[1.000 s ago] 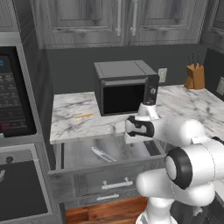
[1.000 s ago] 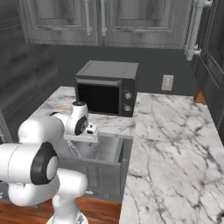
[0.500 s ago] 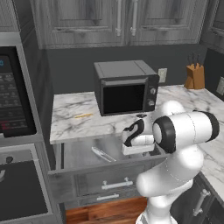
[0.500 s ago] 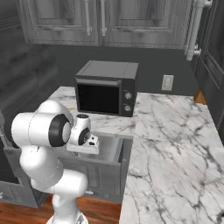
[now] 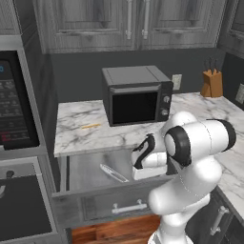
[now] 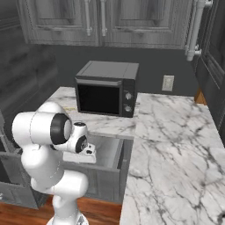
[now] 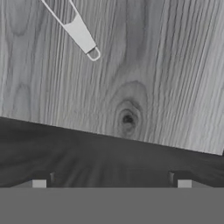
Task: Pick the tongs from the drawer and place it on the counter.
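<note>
In the left base view, I am holding my gripper (image 5: 137,163) over the open drawer (image 5: 90,167), the tongs (image 5: 113,173) lying just to its left. In the right base view, my gripper (image 6: 90,151) is hanging inside the drawer (image 6: 110,151), below the counter (image 6: 171,132). In the hand view, my jaws are standing spread wide and empty, the tongs (image 7: 78,31) lying ahead toward the upper left on the drawer floor (image 7: 144,78).

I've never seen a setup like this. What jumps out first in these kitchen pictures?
The big white robot arm bends low over an open drawer under the marble counter, its pincer spread open above the drawer floor. Slim silver tongs lie inside the drawer, left of the hand. Behind, a black toaster oven sits on the counter.
</note>
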